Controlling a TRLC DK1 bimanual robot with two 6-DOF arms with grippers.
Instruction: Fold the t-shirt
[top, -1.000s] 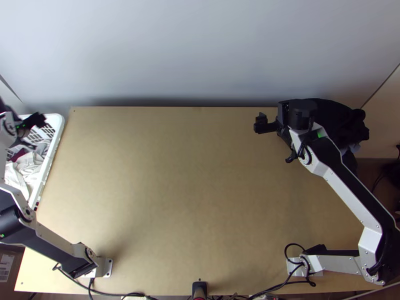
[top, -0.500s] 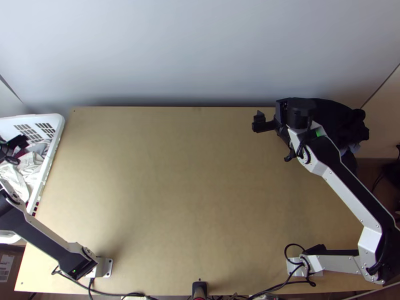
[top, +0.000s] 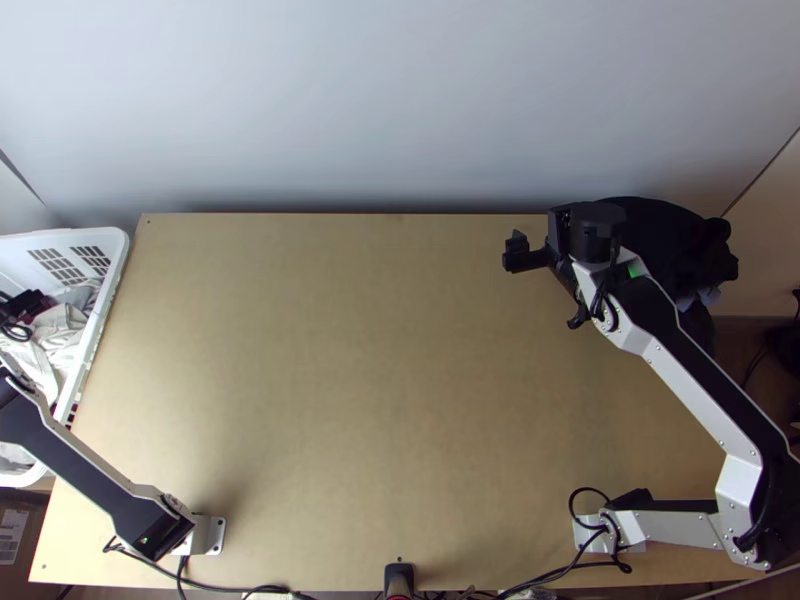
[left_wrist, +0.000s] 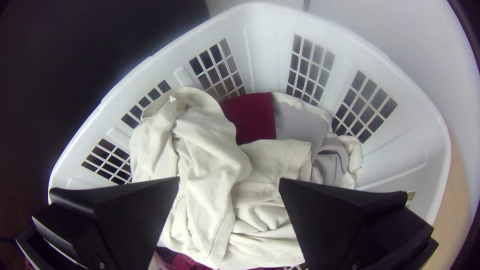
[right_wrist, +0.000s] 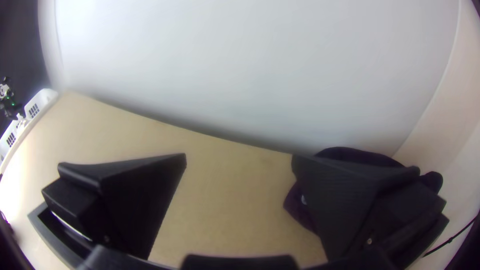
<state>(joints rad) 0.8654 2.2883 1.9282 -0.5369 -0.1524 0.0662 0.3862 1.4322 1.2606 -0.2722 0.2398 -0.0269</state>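
At the left edge of the top view, my left gripper (top: 24, 304) is over a basket holding bunched off-white cloth (top: 62, 330). In the left wrist view my left gripper (left_wrist: 229, 182) stands open above the off-white cloth (left_wrist: 200, 145), with maroon cloth (left_wrist: 252, 117) and grey cloth (left_wrist: 300, 122) beside it. My right gripper (top: 545, 285) is over the table's back right part. The right wrist view shows my right gripper (right_wrist: 239, 160) open, nothing between its fingers. I cannot tell which cloth is the t-shirt.
The white basket (top: 108, 275) stands against the table's left edge. A dark cloth pile (top: 665, 235) lies at the back right corner, partly behind the right arm. A pale wall (top: 400, 100) rises behind the wooden table (top: 350, 350). Cables run along the near edge.
My left arm has moved toward the near side and left over the basket, uncovering more of its far wall. The right gripper has shifted slightly left.
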